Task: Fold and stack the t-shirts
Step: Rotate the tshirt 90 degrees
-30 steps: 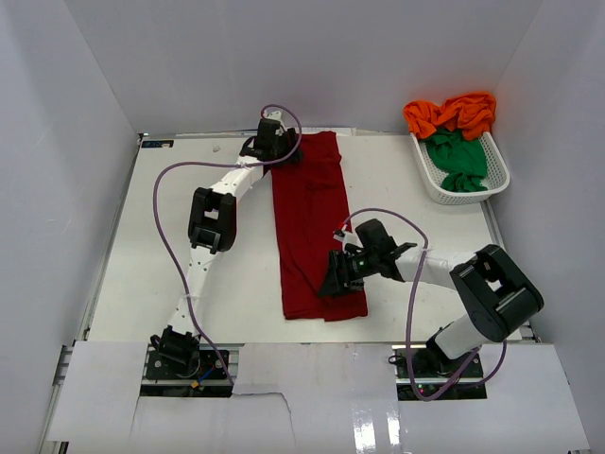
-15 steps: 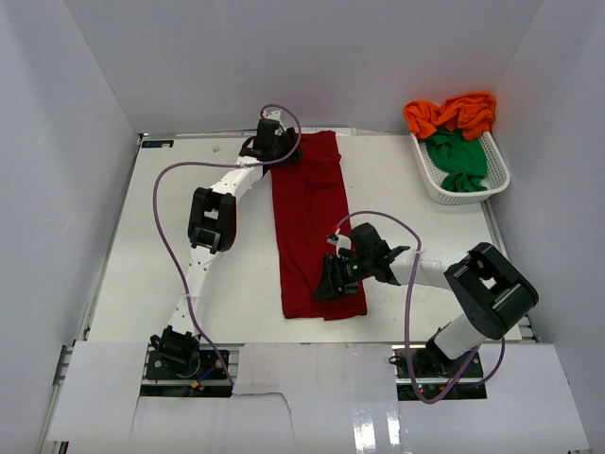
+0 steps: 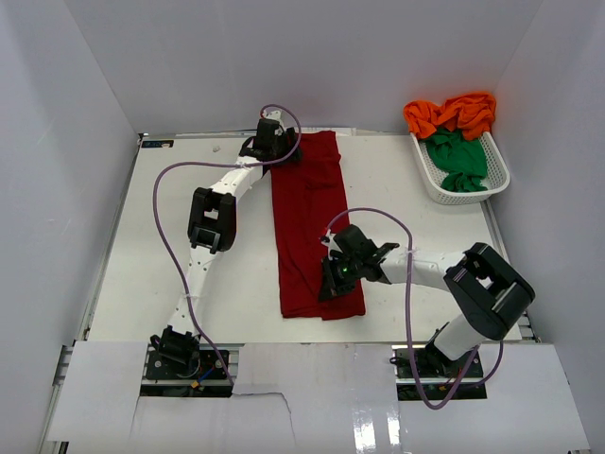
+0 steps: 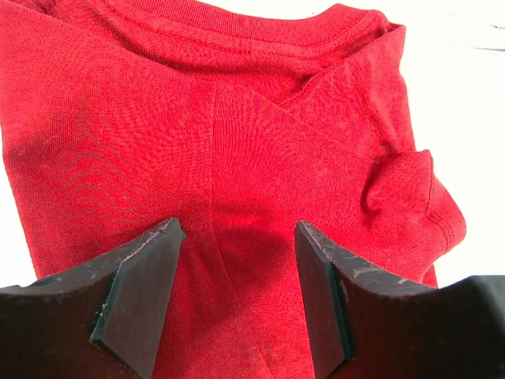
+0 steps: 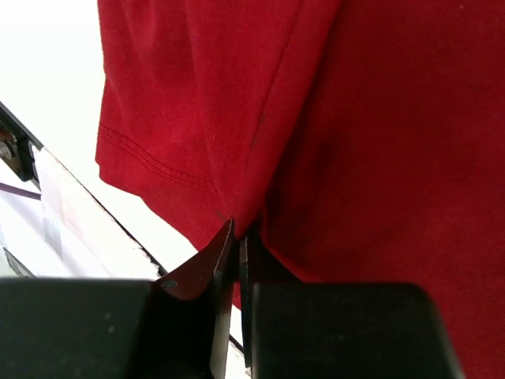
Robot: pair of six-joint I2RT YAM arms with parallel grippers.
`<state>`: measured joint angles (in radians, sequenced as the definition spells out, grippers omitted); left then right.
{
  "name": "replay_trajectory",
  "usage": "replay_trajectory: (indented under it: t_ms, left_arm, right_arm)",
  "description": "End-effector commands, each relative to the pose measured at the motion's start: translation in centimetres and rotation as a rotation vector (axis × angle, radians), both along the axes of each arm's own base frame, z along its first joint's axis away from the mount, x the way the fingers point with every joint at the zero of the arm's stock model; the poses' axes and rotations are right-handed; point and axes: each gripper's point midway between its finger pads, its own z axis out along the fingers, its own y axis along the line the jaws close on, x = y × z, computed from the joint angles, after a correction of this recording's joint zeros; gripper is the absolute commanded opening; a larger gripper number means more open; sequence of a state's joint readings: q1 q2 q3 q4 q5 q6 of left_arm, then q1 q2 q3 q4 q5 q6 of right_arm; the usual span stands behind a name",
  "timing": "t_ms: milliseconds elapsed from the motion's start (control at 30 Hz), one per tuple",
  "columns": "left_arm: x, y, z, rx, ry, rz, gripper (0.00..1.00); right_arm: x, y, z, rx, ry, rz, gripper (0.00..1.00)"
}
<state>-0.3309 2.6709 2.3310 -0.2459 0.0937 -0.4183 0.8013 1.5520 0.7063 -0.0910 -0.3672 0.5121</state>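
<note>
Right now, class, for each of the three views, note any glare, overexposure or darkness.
Top external: evenly lit and sharp, with a glare streak on the white front cover. Left wrist: the table beside the dark red t-shirt is blown out white. Right wrist: the shut right claw looks dark, the table washed out.

Left arm (image 3: 227,184) is stretched way out forward, with a slight kink at the black elbow joint about halfway along and the wrist tipped down at the far end. Left gripper (image 4: 237,237) has its jaws standing wide apart with nothing between them, pointing down. Right arm (image 3: 430,270) folds hard at the elbow and reaches out leftward, low and pretty much flat. Right gripper (image 5: 235,230) is pinched tight, both fingertips pressed together on a fold of the shirt (image 5: 379,118).
</note>
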Motion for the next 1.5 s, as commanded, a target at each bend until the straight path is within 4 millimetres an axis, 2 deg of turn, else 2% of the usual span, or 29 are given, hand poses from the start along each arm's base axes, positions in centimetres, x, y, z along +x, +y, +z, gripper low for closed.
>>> replay_trajectory:
  t_ms: [0,133,267,333,367,500,533,600,633,700,767,833,867,900,933,1067,1133,1167,1233,1267,1300,1333,1367,1467]
  left_arm:
    - [-0.5,1.6,-2.0,0.043,0.051,0.020,0.71]
    - [-0.4,1.7,-2.0,0.046,0.048,0.020,0.71]
    - [-0.3,1.6,-2.1,0.040,0.049,0.021,0.71]
    - [-0.3,1.6,-2.2,0.035,0.052,0.018,0.71]
    - [-0.2,1.5,-2.1,0.033,0.050,0.019,0.71]
    - [-0.2,1.5,-2.2,0.034,0.049,0.017,0.71]
    - [-0.1,1.6,-2.1,0.034,0.047,0.018,0.71]
    - [-0.1,1.7,-2.2,0.036,0.047,0.022,0.71]
    - [0.0,1.8,-2.3,0.037,0.048,0.021,0.71]
    - [0.1,1.8,-2.4,0.032,0.050,0.024,0.71]
    - [0.2,1.9,-2.7,0.028,0.055,0.025,0.71]
    - [0.4,2.1,-2.6,0.022,0.052,0.025,0.71]
    - [0.4,2.1,-2.5,0.019,0.050,0.025,0.71]
    - [0.5,2.2,-2.4,0.014,0.050,0.026,0.71]
    - [0.4,2.0,-2.4,0.015,0.050,0.022,0.71]
    - [0.5,2.1,-2.3,0.016,0.046,0.022,0.71]
    - [0.5,2.2,-2.2,0.019,0.045,0.024,0.71]
    - [0.5,2.2,-2.4,0.021,0.047,0.023,0.71]
    - [0.5,2.3,-2.4,0.021,0.049,0.024,0.71]
    - [0.5,2.3,-2.4,0.023,0.048,0.023,0.71]
    - [0.5,2.3,-2.3,0.023,0.046,0.025,0.71]
    - [0.5,2.3,-2.4,0.026,0.045,0.023,0.71]
    - [0.6,2.4,-2.4,0.027,0.045,0.024,0.71]
    - [0.6,2.5,-2.5,0.030,0.047,0.028,0.71]
  right_arm:
    - [0.4,-0.4,-0.4,-0.062,-0.015,-0.019,0.08]
    - [-0.1,0.5,0.7,0.004,0.015,-0.023,0.08]
    - [-1.4,2.1,3.4,0.164,0.069,-0.027,0.08]
    - [-2.1,2.2,3.8,0.208,0.097,-0.031,0.08]
    - [-2.1,2.8,4.9,0.256,0.106,-0.039,0.08]
    - [-3.1,3.1,6.2,0.355,0.168,-0.077,0.08]
    - [-3.8,2.6,5.6,0.363,0.201,-0.091,0.08]
    - [-4.2,3.0,6.6,0.434,0.245,-0.115,0.08]
    - [-5.0,2.3,5.7,0.433,0.281,-0.131,0.08]
    - [-5.3,2.4,6.1,0.487,0.322,-0.158,0.08]
    - [-6.2,1.6,4.7,0.473,0.373,-0.193,0.08]
    - [-6.1,1.8,5.8,0.551,0.389,-0.208,0.08]
    - [-6.7,1.4,5.1,0.547,0.422,-0.219,0.08]
    - [-6.3,1.8,6.7,0.630,0.392,-0.198,0.08]
    - [-6.4,1.9,7.1,0.653,0.431,-0.217,0.08]
    - [-6.3,2.4,6.3,0.657,0.469,-0.212,0.08]
    - [-6.2,2.5,5.2,0.609,0.469,-0.218,0.08]
    - [-5.9,2.5,4.6,0.586,0.432,-0.215,0.08]
    - [-4.9,3.1,4.6,0.551,0.372,-0.203,0.08]
    - [-5.0,2.5,2.6,0.444,0.356,-0.219,0.08]
    - [-4.6,2.5,2.2,0.410,0.336,-0.222,0.11]
    - [-3.8,2.9,3.0,0.404,0.295,-0.217,0.26]
    - [-3.7,2.0,1.4,0.301,0.299,-0.261,0.32]
    - [-2.1,1.1,0.7,0.191,0.199,-0.295,0.44]
